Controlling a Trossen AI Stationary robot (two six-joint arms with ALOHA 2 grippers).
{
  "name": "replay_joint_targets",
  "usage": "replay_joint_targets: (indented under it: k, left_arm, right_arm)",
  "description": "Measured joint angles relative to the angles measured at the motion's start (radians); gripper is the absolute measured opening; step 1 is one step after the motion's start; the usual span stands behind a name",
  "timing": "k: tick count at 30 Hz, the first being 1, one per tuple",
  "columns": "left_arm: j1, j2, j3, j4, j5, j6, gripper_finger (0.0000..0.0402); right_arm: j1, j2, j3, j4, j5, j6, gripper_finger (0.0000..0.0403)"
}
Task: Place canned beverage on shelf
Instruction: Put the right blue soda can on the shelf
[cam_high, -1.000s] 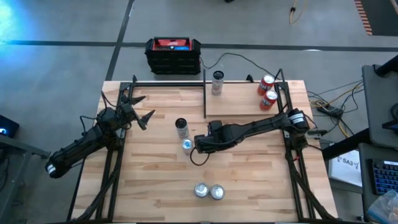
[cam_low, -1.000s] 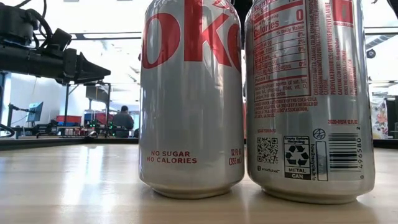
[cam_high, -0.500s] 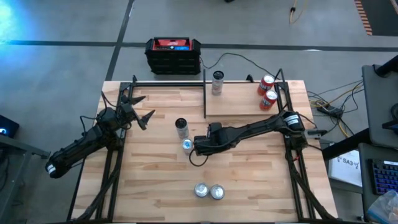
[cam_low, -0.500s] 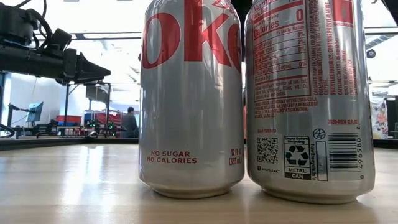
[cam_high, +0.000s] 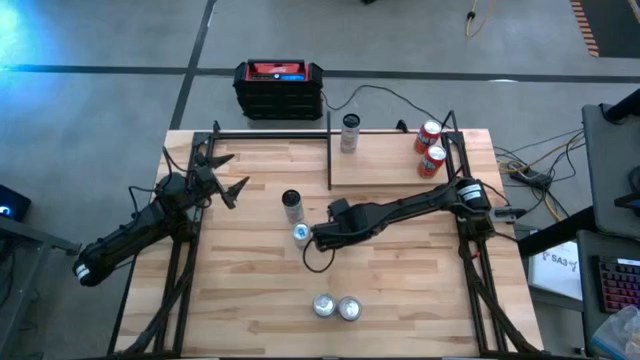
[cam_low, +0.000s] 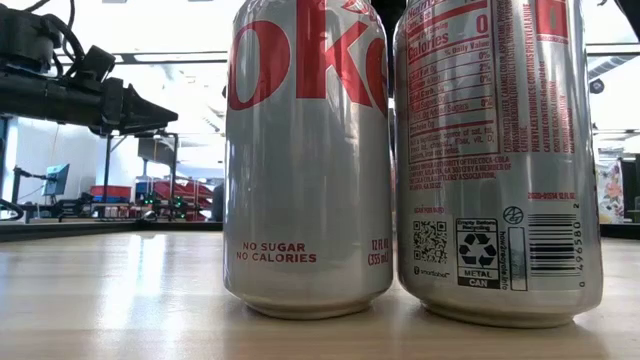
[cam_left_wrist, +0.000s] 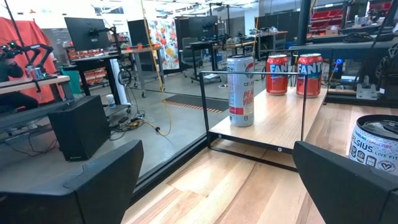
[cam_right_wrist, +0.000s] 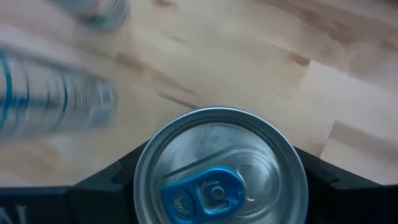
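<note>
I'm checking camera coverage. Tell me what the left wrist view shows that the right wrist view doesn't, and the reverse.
Only the left wrist view shows the shelf with a tall can and two orange soda cans on it, plus the room behind. Only the right wrist view shows, from above, a can with a blue tab flanked by the right gripper's fingers. Both show the wooden tabletop.
</note>
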Motion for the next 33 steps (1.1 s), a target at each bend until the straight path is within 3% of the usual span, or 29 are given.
replay_joint_targets:
  k: [6,19,33]
  left_arm:
    - [0.0,0.0,0.0,0.0,0.0,0.0,0.0398]
    - [0.0,0.0,0.0,0.0,0.0,0.0,0.0398]
    - [0.0,0.0,0.0,0.0,0.0,0.0,0.0398]
  right_arm:
    - [0.007,-0.004,0.0,0.008,-0.064,-0.279,0.0243]
    - [0.049,-0.032,-0.001,0.118,-0.076,-0.577,0.0244]
    - [0.051,-0.045,-0.001,0.159,-0.198,-0.908,0.0244]
